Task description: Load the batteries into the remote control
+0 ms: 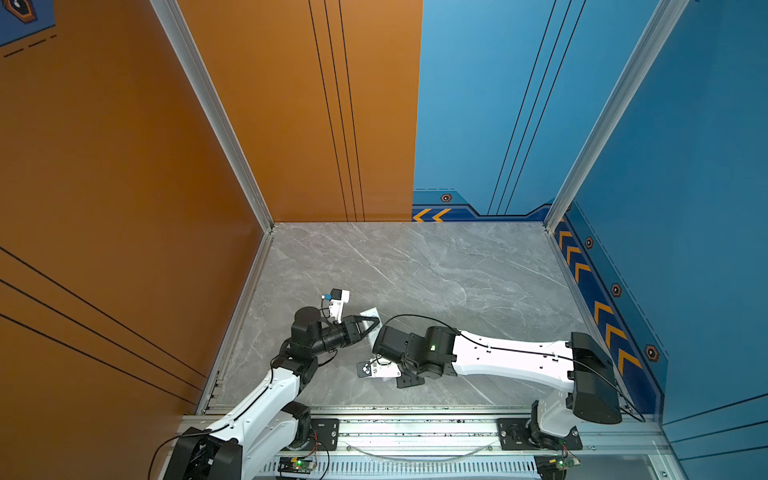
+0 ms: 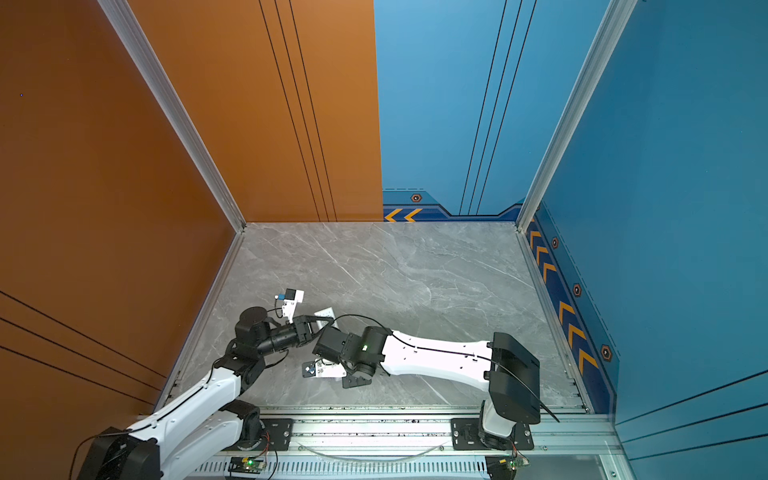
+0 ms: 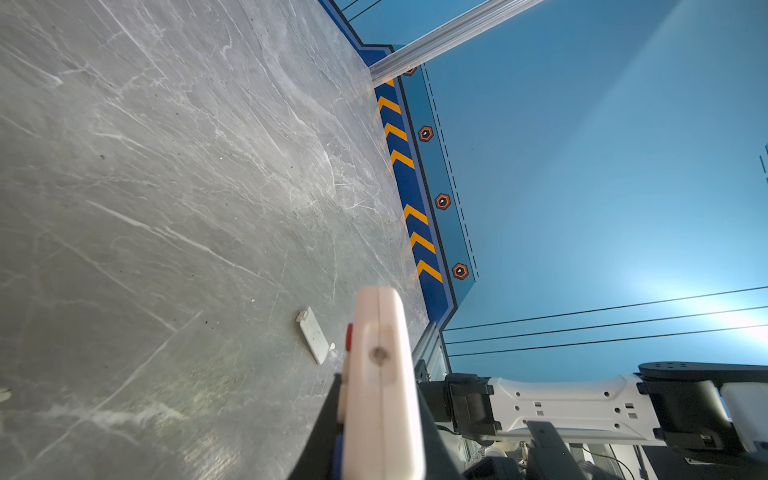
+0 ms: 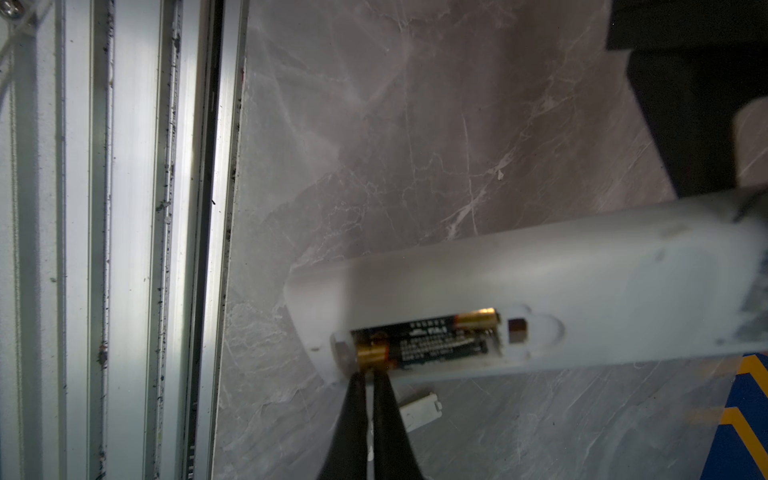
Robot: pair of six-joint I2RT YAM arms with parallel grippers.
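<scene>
My left gripper [image 3: 378, 386] is shut on the white remote control [image 3: 378, 324], which sticks out end-on between the black fingers, above the table. In the right wrist view the remote control [image 4: 582, 270] shows its plain back with the compartment open. The two batteries [image 4: 419, 340] lie side by side in it, black with gold ends. My right gripper [image 4: 371, 374] is shut, its tips touching the gold end of the nearer battery [image 4: 372, 353]. In both top views the right wrist covers most of the remote beside the left gripper [image 1: 370, 323].
A small white battery cover [image 4: 419, 409] lies flat on the grey marble table [image 3: 166, 187], also seen beside the remote's tip as the cover [image 3: 314, 340]. The aluminium rail [image 4: 137, 208] runs along the table's front edge. The right arm [image 1: 511, 357] reaches across towards the left.
</scene>
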